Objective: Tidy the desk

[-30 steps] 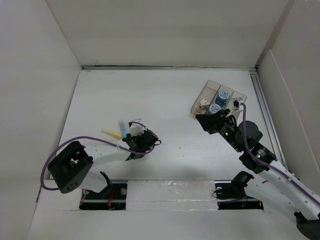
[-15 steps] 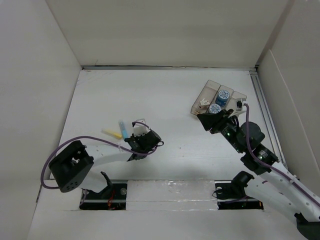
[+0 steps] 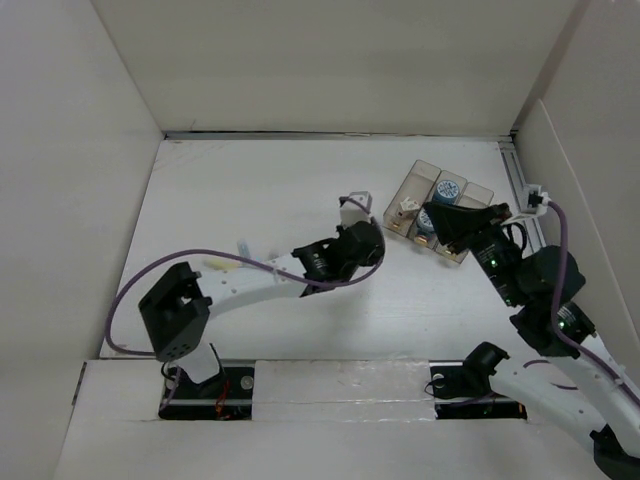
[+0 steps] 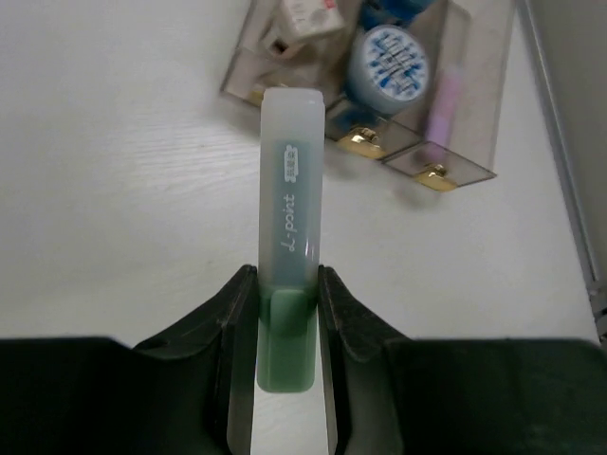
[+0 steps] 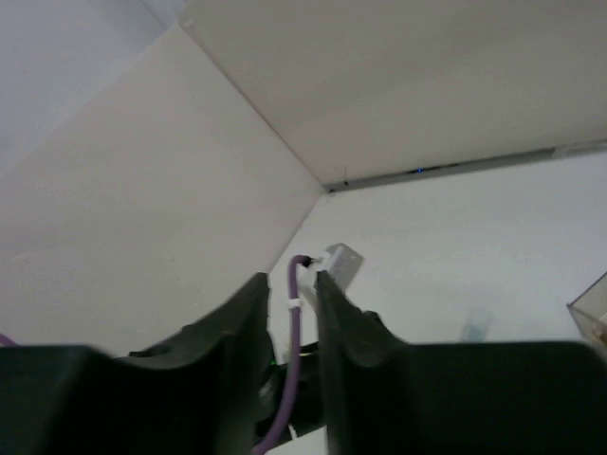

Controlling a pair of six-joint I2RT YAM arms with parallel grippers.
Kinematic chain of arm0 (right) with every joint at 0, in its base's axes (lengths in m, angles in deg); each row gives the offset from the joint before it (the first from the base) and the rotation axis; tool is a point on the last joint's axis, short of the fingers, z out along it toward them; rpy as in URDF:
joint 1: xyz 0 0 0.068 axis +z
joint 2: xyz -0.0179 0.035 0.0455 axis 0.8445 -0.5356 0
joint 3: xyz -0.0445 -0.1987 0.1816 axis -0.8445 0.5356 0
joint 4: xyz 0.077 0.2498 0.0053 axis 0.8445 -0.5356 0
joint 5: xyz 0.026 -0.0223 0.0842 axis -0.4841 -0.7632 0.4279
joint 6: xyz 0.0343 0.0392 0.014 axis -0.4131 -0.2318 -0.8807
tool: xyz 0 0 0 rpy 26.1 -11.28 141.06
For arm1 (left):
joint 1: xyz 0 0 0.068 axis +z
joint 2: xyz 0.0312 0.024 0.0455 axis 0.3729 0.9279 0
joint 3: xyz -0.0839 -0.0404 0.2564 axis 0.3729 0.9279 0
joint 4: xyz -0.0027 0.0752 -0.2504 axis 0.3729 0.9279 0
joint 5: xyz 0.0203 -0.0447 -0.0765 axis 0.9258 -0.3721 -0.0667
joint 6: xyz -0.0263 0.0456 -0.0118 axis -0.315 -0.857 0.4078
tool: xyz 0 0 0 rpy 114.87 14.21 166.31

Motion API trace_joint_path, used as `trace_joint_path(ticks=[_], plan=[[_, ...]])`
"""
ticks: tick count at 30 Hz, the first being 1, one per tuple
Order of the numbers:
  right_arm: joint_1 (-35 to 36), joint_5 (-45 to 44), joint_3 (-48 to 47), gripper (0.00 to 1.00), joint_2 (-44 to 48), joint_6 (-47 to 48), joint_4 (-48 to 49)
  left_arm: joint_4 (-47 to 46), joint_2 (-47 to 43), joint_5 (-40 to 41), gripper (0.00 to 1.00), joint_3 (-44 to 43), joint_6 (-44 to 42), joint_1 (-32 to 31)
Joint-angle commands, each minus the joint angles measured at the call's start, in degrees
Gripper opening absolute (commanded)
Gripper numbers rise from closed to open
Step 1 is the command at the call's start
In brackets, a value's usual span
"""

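My left gripper [image 4: 287, 284] is shut on a green highlighter with a frosted cap [image 4: 290, 190], which sticks out ahead of the jaws. In the top view this gripper [image 3: 355, 230] holds the highlighter [image 3: 351, 209] over the white desk [image 3: 290, 180], just left of the clear three-compartment tray [image 3: 420, 170]. In the left wrist view the tray [image 4: 465, 142] lies just beyond the cap tip. My right gripper [image 3: 435, 215] hangs raised over the tray's near side, pointing left. Its jaws [image 5: 292, 284] stand a narrow gap apart with nothing between them.
The tray holds blue tape rolls [image 3: 449, 188], a small white item [image 3: 405, 210] and a pink item [image 4: 444, 100]. A yellow pen [image 3: 215, 264] and a blue pen [image 3: 243, 247] lie at the left. White walls surround the desk; a rail [image 3: 525, 210] runs along the right.
My left arm has swung right from beside the yellow and blue pens to the tray, carrying the highlighter. My right gripper has lifted and drawn back to the right.
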State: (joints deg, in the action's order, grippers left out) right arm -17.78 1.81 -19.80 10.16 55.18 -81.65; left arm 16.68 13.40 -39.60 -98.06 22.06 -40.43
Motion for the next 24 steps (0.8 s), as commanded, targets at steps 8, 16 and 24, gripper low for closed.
trace_joint_path(ticks=[8, 16, 24], plan=[[0.42, -1.04, -9.68, 0.0, 0.42, 2.18, 0.21, -3.49, 32.74, -15.2, 0.0, -45.44, -12.14, -0.43], [0.42, -0.51, -10.04, 0.08, 1.04, 1.75, -1.02, -5.76, 51.57, -20.47, 0.09, -71.1, -11.17, 0.62], [0.42, -0.42, -9.51, 0.09, 1.92, 1.57, -1.81, -9.28, 56.51, -21.27, 0.14, -73.6, -10.29, 1.77]])
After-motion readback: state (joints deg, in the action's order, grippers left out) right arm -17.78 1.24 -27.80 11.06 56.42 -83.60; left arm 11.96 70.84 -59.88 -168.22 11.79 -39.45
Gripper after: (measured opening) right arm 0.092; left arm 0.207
